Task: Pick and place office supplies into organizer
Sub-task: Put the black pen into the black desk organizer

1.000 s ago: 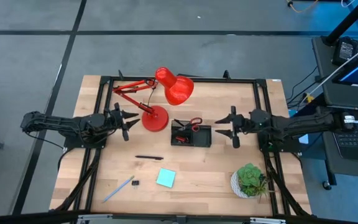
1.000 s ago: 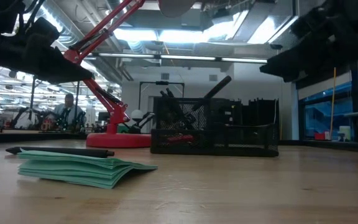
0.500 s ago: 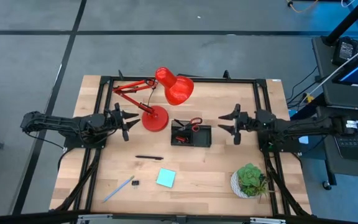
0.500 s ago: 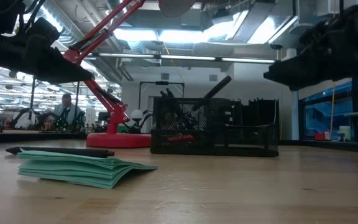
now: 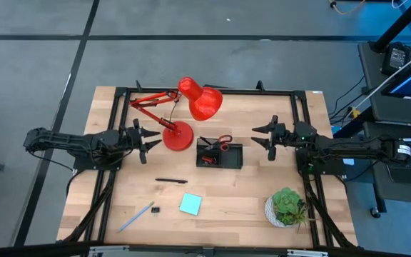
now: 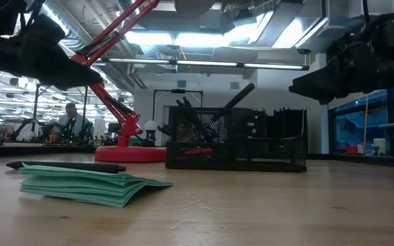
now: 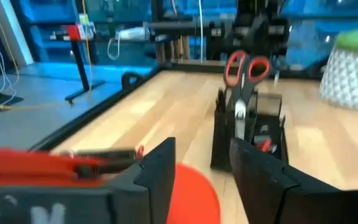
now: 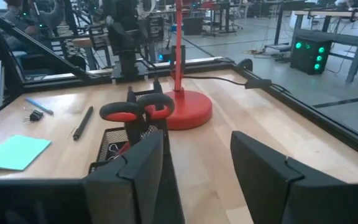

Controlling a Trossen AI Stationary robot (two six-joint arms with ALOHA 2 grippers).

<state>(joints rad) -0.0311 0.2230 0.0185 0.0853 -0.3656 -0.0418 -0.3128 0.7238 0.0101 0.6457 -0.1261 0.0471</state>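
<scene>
The black mesh organizer (image 5: 218,154) stands mid-table. The red-handled scissors (image 5: 223,140) stand in it, handles up (image 8: 135,111). A black pen (image 5: 170,181), a teal sticky-note pad (image 5: 190,204), a light-blue pen (image 5: 135,216) and a small black clip (image 5: 155,210) lie flat on the near half of the table. My left gripper (image 5: 147,135) hovers open left of the red lamp base. My right gripper (image 5: 260,137) hovers open right of the organizer. In both wrist views the organizer (image 7: 247,134) shows ahead of the open fingers.
A red desk lamp, base (image 5: 178,135) and shade (image 5: 204,101), stands left of and behind the organizer. A potted plant (image 5: 287,205) sits at the near right corner. A black frame rail (image 5: 205,90) runs round the table edge. Bare wood lies between organizer and plant.
My right gripper has moved a little toward the table's far edge, staying open. The things on the table have not moved.
</scene>
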